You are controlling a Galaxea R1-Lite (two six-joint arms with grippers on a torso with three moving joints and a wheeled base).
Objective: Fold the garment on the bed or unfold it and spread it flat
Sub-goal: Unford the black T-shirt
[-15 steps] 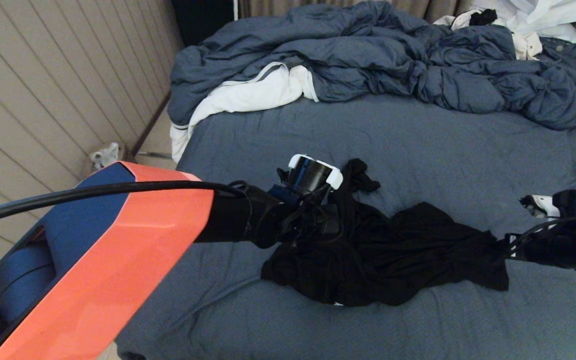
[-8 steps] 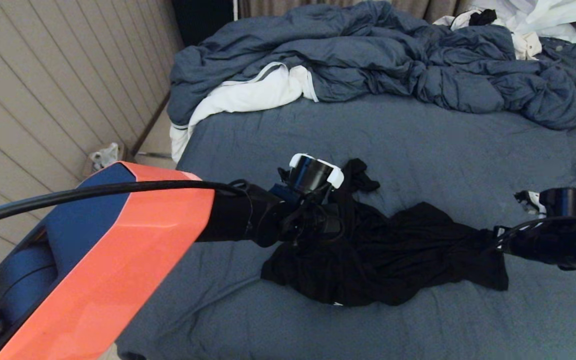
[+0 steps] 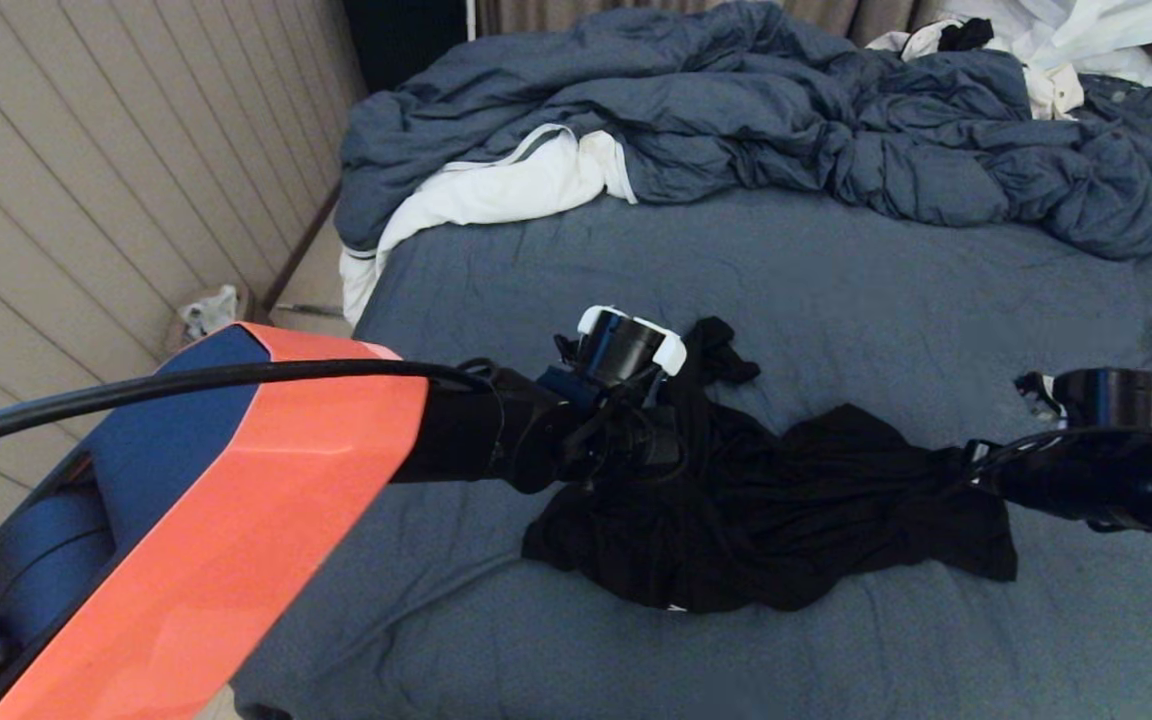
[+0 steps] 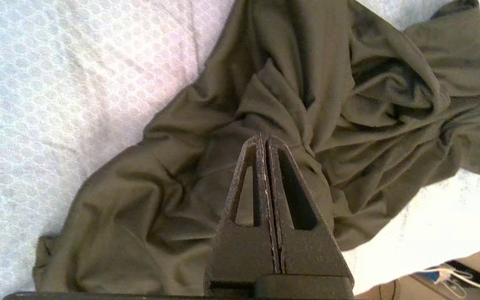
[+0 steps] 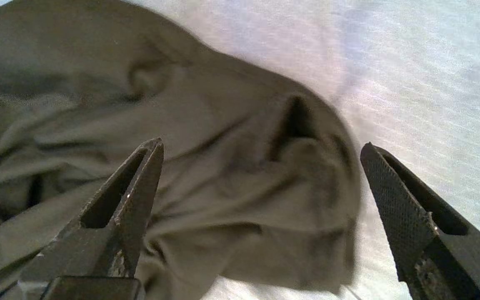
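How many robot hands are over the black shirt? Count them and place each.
2. The left hand sits shut above the shirt's left part; the right hand hangs open over its right end.

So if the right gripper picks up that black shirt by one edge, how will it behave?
Probably floppy: the shirt lies crumpled in soft folds on the bed, so it should drape and hang rather than keep its shape. It looks thin, so likely light. The open right gripper may catch several bunched layers at once.
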